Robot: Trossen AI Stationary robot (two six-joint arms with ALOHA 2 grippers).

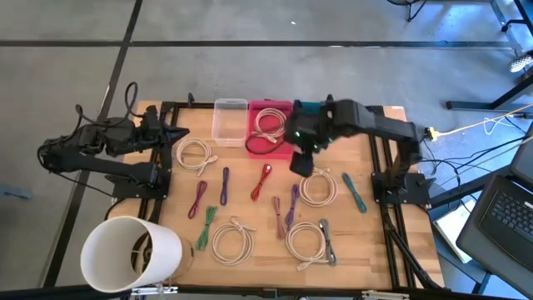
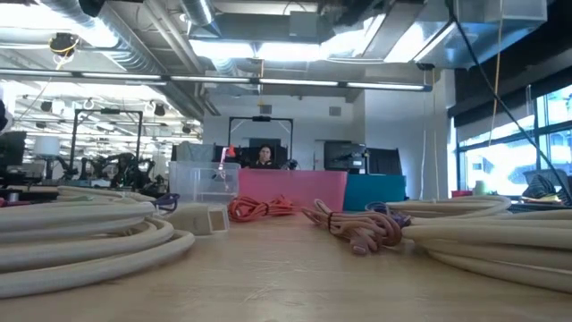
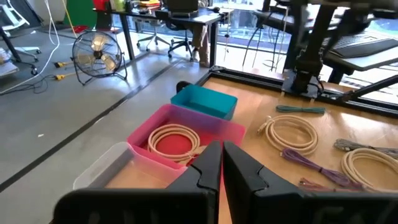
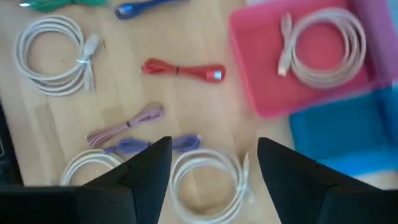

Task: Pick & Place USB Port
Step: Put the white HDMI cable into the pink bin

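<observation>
Black and parked at the tabletop's point(image 1: 250, 258) far-left edge, the left hand point(image 3: 219, 163) is clenched on nothing. Three bins stand along the far edge: clear point(image 1: 228, 121), pink point(image 1: 256, 112) holding one white coil point(image 1: 268, 122), and teal point(image 3: 204, 101). I'd judge the released right hand point(image 4: 214, 163), hovering just nearside of the bins, is between picks; next it must descend over one white coiled cable point(image 4: 208, 182). Four white coils lie loose.
</observation>
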